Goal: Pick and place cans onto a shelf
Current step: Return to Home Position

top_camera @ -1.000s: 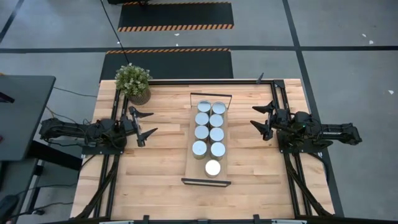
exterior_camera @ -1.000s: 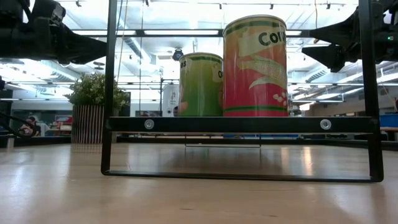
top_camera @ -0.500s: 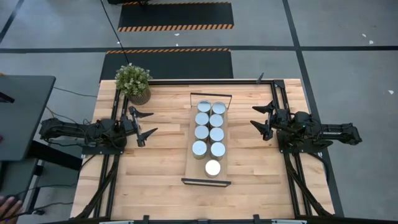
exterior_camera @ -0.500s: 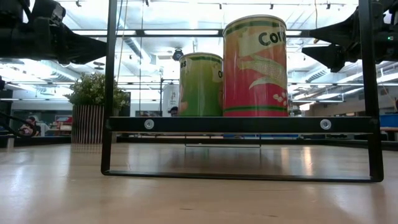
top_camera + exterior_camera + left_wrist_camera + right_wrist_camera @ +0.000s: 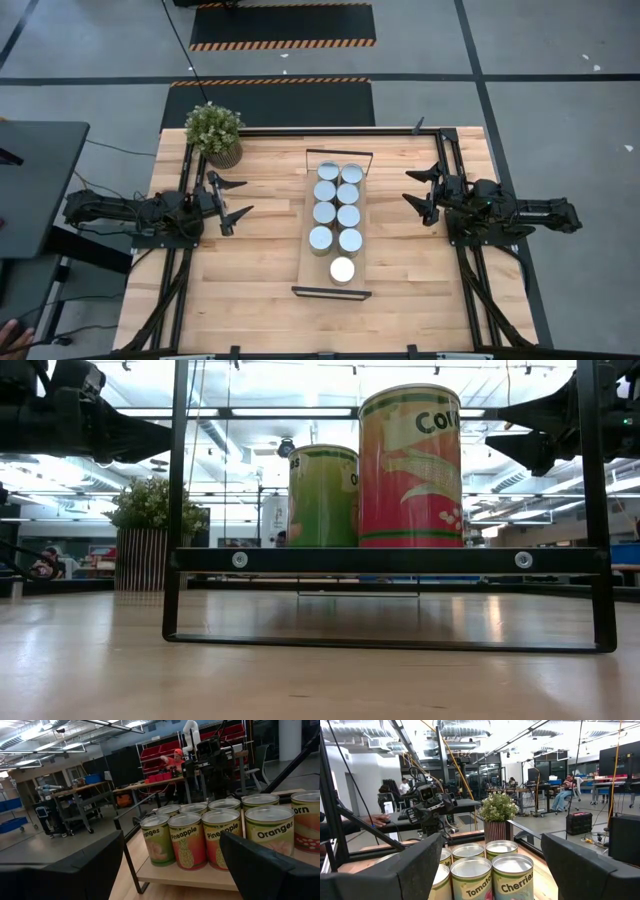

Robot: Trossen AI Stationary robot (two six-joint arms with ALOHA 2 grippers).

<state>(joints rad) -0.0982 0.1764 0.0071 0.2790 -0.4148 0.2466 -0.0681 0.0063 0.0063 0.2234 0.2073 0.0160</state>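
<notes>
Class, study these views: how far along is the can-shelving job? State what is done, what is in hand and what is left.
Done: all nine cans stand on the shelf, with none seen off it. In hand: nothing; the left gripper and right gripper are open and empty, one on each side of the shelf. Left: seemingly no can to place.

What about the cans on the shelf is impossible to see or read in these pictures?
High view: the cans show only lids; no labels.
Low view: the corn can and a green can hide the other seven.
Left wrist view: the picture's edge cuts the corn can's label.
Right wrist view: the right gripper's fingers and the bottom edge cover parts of several cans.
</notes>
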